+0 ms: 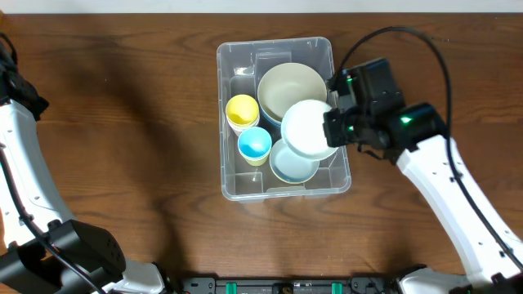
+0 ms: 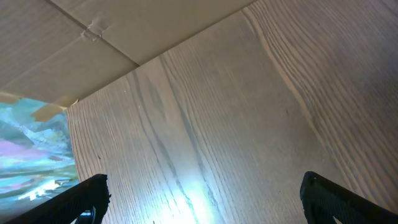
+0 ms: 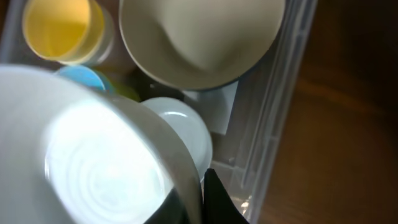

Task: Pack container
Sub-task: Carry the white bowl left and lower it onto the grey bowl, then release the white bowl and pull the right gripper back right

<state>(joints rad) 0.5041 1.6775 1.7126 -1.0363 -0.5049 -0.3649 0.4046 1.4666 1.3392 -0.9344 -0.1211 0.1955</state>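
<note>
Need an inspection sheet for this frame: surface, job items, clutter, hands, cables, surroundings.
Surface: dark wooden table.
Job's things: clear container holds a cream bowl, yellow cup, blue cup and pale bowl; a white bowl is held over it.
Clutter: nothing seen.
Grippers: left hand open, over bare wood; right hand shut on the white bowl's rim.
Cables: black cable loops over the right arm.
Surroundings: pale strip beyond the table's far edge.

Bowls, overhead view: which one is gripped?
The white bowl, rim pinched by the right gripper, held over the cream bowl and pale blue bowl lying in the container.
</note>
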